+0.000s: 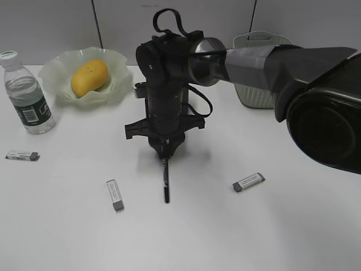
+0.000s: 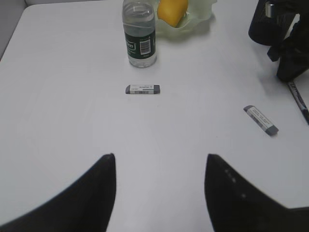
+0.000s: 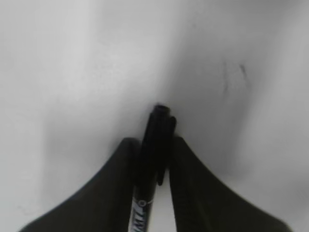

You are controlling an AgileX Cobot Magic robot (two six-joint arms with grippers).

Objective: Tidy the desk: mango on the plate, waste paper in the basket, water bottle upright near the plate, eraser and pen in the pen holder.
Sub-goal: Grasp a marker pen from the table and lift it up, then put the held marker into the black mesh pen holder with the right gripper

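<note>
My right gripper (image 1: pixel 164 152) reaches across the middle, points down and is shut on the top end of the black pen (image 1: pixel 166 182); the right wrist view shows the pen (image 3: pixel 157 123) between the jaws (image 3: pixel 153 143). The pen's other end lies on the desk (image 1: pixel 237 231). My left gripper (image 2: pixel 159 159) is open and empty above bare desk. Three grey-and-white erasers (image 1: pixel 22 155) (image 1: pixel 115 194) (image 1: pixel 248 182) lie on the desk. The mango (image 1: pixel 89 77) sits on the plate (image 1: pixel 56 70). The water bottle (image 1: pixel 28 93) stands upright left of the plate. The waste paper and pen holder are hidden or out of view.
The basket (image 1: pixel 260 38) stands at the back right, partly behind my right arm (image 1: pixel 316 96). The left wrist view shows the bottle (image 2: pixel 139 34), two erasers (image 2: pixel 143 89) (image 2: pixel 260 120) and the pen (image 2: pixel 299 101) at the right edge.
</note>
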